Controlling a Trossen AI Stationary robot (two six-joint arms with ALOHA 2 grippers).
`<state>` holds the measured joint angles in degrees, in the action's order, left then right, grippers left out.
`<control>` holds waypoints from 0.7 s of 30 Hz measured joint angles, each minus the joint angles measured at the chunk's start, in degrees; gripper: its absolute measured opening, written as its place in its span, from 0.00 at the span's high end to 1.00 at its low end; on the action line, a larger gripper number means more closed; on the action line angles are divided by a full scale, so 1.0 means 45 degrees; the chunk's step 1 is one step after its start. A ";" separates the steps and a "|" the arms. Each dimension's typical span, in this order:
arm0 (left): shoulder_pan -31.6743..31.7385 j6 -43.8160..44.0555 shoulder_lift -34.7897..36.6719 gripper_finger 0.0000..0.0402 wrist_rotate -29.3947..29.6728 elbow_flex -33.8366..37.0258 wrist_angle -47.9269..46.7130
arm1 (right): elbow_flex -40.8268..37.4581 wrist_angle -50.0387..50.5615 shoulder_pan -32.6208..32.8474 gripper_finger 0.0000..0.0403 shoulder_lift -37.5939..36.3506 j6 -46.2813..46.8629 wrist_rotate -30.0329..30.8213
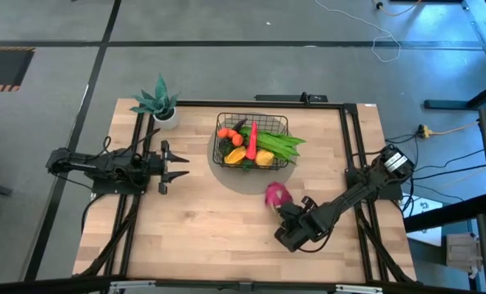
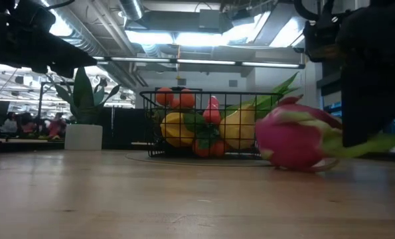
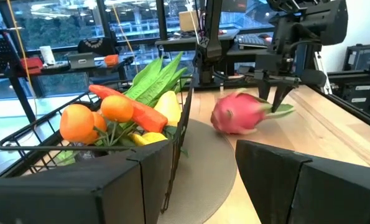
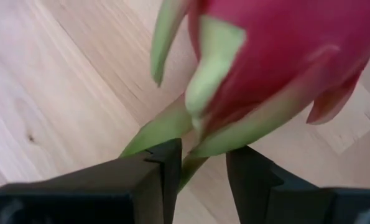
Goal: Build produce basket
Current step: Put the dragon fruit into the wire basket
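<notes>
The pink dragon fruit lies on its side on the wooden table, in front of and to the right of the black wire basket. It also shows in the low view and the left wrist view. The basket stands on a grey round mat and holds oranges, a carrot, green bean pods, a yellow mango and other produce. My right gripper stands at the fruit's green leafy end, nearly shut around a leaf. My left gripper is open and empty, left of the basket. My right gripper has a green leaf tip of the dragon fruit's leafy end between its two fingers, which are close together. The leaf lies against one finger, with a small gap to the other. The fingers slant down from the table's right. The fruit rests on the table.
A teal potted plant in a white pot stands at the table's far left corner. Black frame rails run along the table's left and right sides. Bare wood lies in front of the basket and along the near edge.
</notes>
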<state>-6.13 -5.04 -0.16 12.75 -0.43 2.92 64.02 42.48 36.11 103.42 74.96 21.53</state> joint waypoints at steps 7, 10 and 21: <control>0.0000 -0.0010 0.0000 0.57 0.0000 0.0000 -0.0019 | -0.0002 0.0071 -0.0024 0.83 -0.0005 0.0004 -0.0477; 0.0000 0.0000 0.0000 0.57 0.0000 0.0000 -0.0024 | -0.0002 0.0074 -0.0022 0.94 -0.0005 -0.0040 -0.0732; 0.0000 -0.0005 0.0000 0.57 0.0000 0.0000 -0.0034 | 0.0039 0.0502 0.0048 1.00 -0.0010 -0.0737 -0.1781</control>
<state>-6.13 -5.06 -0.16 12.75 -0.43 2.76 64.19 44.74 36.33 103.37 71.64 13.52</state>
